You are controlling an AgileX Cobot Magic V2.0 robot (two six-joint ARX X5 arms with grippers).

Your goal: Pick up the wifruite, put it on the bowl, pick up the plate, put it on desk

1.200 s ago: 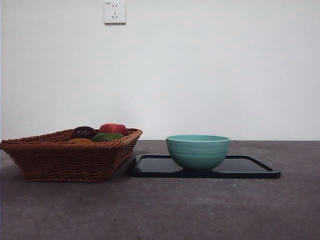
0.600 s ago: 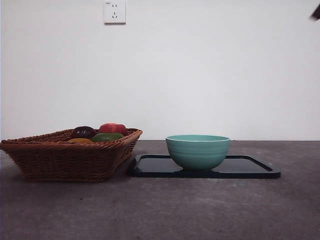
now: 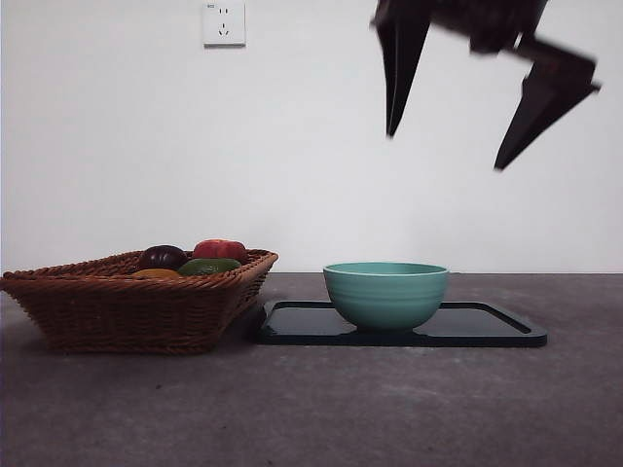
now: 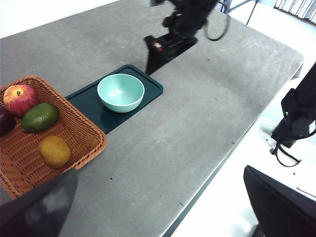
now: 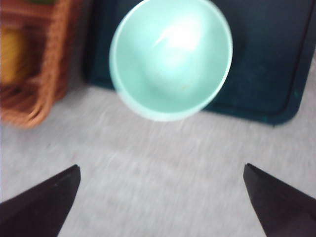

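The wifruite (image 4: 54, 151) lies in the wicker basket (image 4: 81, 132); its top shows in the front view (image 3: 156, 274) and it is a yellow blur in the right wrist view (image 5: 11, 54). The mint-green bowl (image 3: 385, 294) (image 4: 121, 92) (image 5: 170, 57) stands on the black plate (image 3: 492, 329) (image 4: 89, 102) (image 5: 276, 74) on the desk (image 3: 321, 409). My right gripper (image 3: 448, 148) (image 5: 162, 167) is open and empty, high above the bowl. My left gripper (image 4: 160, 172) is open and empty, far above the desk's near side.
The basket (image 3: 127, 306) stands left of the plate. It also holds a red apple (image 4: 19, 98), a green fruit (image 4: 39, 117) and a dark purple fruit (image 3: 162, 257). The desk's edge (image 4: 232, 148) lies below the left gripper.
My right gripper has come into the front view from the top right corner and moved down and left. It now hangs above the bowl. The things on the desk have not moved.
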